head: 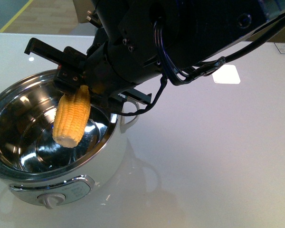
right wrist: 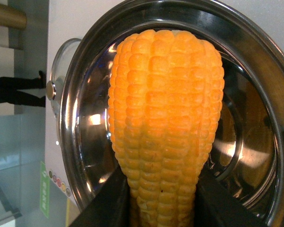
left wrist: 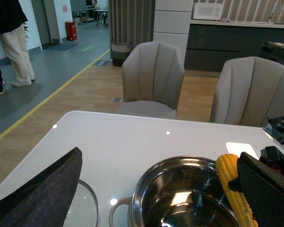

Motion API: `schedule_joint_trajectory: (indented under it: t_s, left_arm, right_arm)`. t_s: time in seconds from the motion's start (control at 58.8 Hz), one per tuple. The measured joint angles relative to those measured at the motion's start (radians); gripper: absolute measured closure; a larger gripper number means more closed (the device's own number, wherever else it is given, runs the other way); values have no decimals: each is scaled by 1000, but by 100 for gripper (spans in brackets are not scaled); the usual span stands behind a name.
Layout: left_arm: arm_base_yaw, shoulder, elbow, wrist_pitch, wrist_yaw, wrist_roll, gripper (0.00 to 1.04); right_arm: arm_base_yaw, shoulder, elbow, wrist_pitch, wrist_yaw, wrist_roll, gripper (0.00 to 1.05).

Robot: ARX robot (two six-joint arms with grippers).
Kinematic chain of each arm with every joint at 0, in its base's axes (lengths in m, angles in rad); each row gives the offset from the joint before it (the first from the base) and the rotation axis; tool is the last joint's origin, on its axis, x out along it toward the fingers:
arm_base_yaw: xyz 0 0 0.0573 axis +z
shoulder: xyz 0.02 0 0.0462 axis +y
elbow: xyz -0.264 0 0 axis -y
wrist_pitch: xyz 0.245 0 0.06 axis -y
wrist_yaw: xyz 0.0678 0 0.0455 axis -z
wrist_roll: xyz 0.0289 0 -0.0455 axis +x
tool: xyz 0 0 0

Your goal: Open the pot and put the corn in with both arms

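The pot [head: 0,102] stands open at the table's near left, its steel inside bare and its control knob [head: 51,199] facing me. The yellow corn [head: 72,118] hangs thick end down over the pot's mouth. My right gripper [head: 78,86] is shut on its narrow top. In the right wrist view the corn [right wrist: 165,118] fills the frame between the black fingers [right wrist: 109,203], with the pot's rim [right wrist: 255,47] behind it. My left gripper [left wrist: 159,153] is open and holds nothing; it looks over the pot [left wrist: 146,189] and the corn [left wrist: 232,184].
A glass lid [left wrist: 85,208] lies on the table beside the pot's loop handle [left wrist: 114,213], its knob [right wrist: 50,89] showing in the right wrist view. Two chairs [left wrist: 154,75] stand past the table's far edge. A bright patch [head: 226,74] lies at right.
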Motion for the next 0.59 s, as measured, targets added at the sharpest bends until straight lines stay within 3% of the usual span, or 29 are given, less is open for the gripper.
schedule_joint_trajectory:
  t_s: [0.136,0.391,0.595]
  left_arm:
    - [0,0,0,0,0,0,7]
    - [0,0,0,0,0,0,7]
    - [0,0,0,0,0,0,7]
  right_arm:
    - [2,0,-1,7,-3,8,46]
    - [-10,-3,-49,34,-9,11,8]
    - [-70,-90,-150,110,-19,35,9]
